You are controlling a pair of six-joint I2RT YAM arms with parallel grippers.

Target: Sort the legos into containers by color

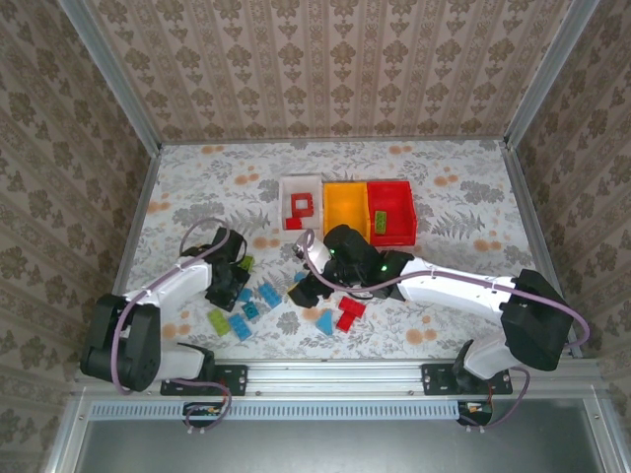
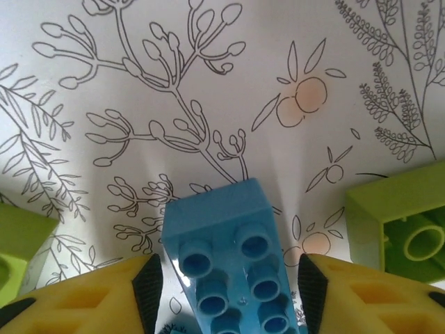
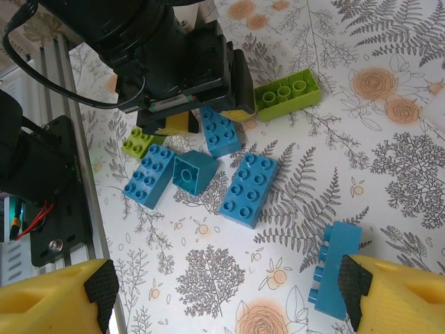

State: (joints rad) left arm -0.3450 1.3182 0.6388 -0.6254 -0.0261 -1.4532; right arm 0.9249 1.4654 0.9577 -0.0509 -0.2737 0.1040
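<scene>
Low over the flower-printed table [image 1: 463, 207] with the left gripper [image 1: 229, 286]. Through the left wrist: yellow fingers [image 2: 83, 306] faced with black ribbed pads, spread to either side of a glossy blue brick [image 2: 226, 250]. Round hollow studs facing up, a sliver of table between each pad and the plastic. Straddling, not pinching. Flanked by a light green brick [image 2: 400, 223] on the right and a green corner [image 2: 17, 243] on the left.

Over to the right gripper [image 1: 308, 291], through its own wrist: matching yellow fingertips [image 3: 353, 292], held wide apart, gripping nothing. Just beside the right pad, a blue block [image 3: 334, 268], studs poking sideways; possibly grazing the pad, hard to call so near the frame edge. Farther off, a long blue eight-stud brick [image 3: 249, 189], a hollow blue piece [image 3: 193, 172] and a green three-stud brick [image 3: 287, 94]. Also on show from here and not from the left wrist: the left gripper's boxy black body planted over its brick.

Up to the top camera for the containers. Three smooth open bins side by side at the far middle of the table: white bin [image 1: 286, 182] holding a red square frame [image 1: 302, 206], yellow-orange bin [image 1: 345, 185], red bin [image 1: 406, 197] with a green brick [image 1: 379, 221] at its left wall. Loose between the arms, red bricks [image 1: 349, 313] beside a blue wedge [image 1: 324, 321].
</scene>
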